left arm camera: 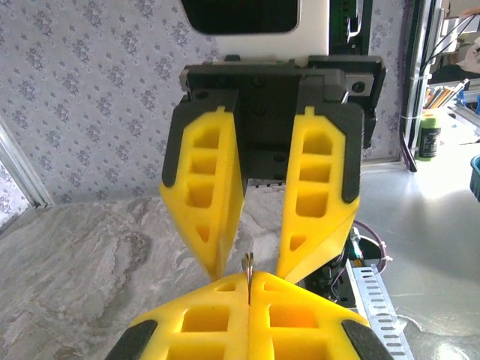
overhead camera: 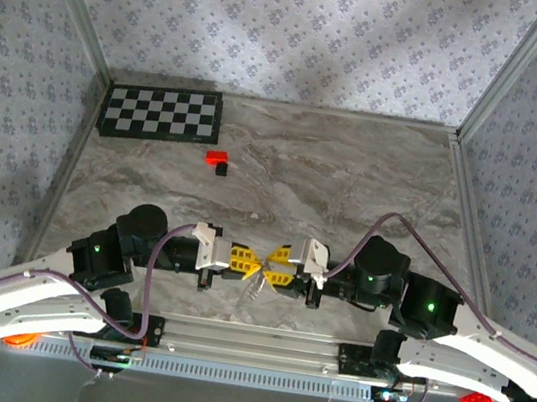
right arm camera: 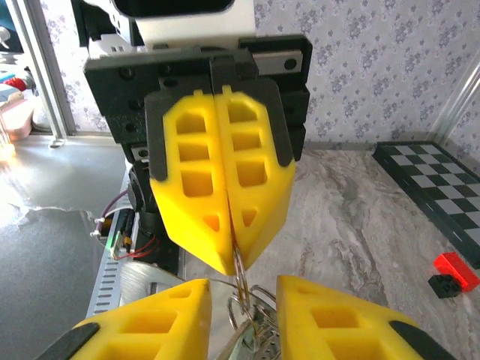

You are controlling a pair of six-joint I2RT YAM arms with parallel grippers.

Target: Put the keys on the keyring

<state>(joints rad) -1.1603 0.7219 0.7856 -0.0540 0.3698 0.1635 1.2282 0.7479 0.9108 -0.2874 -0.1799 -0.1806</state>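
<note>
Right wrist, left gripper (right arm camera: pixel 232 261) pinching keyring (right arm camera: pixel 240 276), right gripper (right arm camera: pixel 241 294) slightly open

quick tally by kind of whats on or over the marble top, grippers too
grippers: 2, left gripper and right gripper
checkerboard: 1
small blocks: 2, red block and black block
keyring: 1
total: 6

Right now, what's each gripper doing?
Left gripper: closed, pinching the keyring.
Right gripper: open, its fingers either side of the keyring, holding nothing.
</note>
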